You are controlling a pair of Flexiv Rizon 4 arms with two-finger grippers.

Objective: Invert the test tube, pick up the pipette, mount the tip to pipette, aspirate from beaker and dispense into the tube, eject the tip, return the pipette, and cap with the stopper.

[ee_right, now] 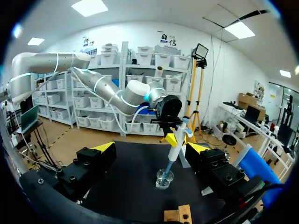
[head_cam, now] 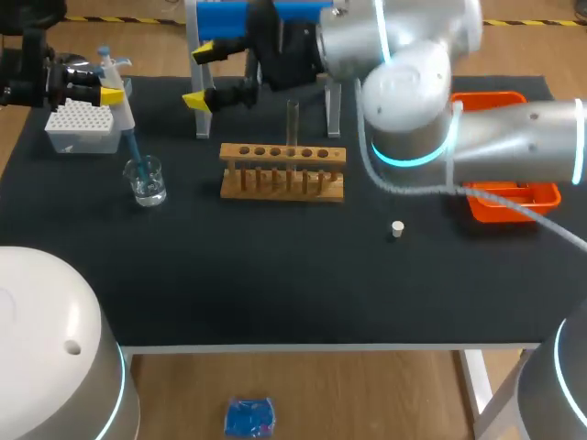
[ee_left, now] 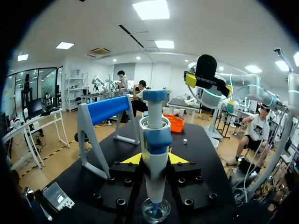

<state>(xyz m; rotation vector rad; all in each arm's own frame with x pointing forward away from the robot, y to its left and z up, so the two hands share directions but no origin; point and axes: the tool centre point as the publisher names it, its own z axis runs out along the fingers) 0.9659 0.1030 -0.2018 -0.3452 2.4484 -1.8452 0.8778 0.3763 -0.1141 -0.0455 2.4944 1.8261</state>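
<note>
My left gripper (head_cam: 104, 84) is shut on the white and blue pipette (head_cam: 119, 101), held upright at the table's far left. The pipette's blue tip (head_cam: 136, 156) dips into the glass beaker (head_cam: 146, 181). In the left wrist view the pipette (ee_left: 154, 140) stands between the fingers, with the beaker (ee_left: 155, 210) under it. My right gripper (head_cam: 200, 78) hangs open and holds nothing, left of the test tube (head_cam: 293, 124) that stands upright in the wooden rack (head_cam: 282, 171). Ahead of the right gripper (ee_right: 152, 148) are the beaker (ee_right: 164, 178) and pipette (ee_right: 176, 144). The white stopper (head_cam: 397, 229) lies right of the rack.
A white tip box (head_cam: 81, 126) sits under the left gripper. The pipette stand with its blue bar (head_cam: 240, 18) is at the back, behind the right gripper. An orange tray (head_cam: 503, 203) lies at the right, partly under my right arm.
</note>
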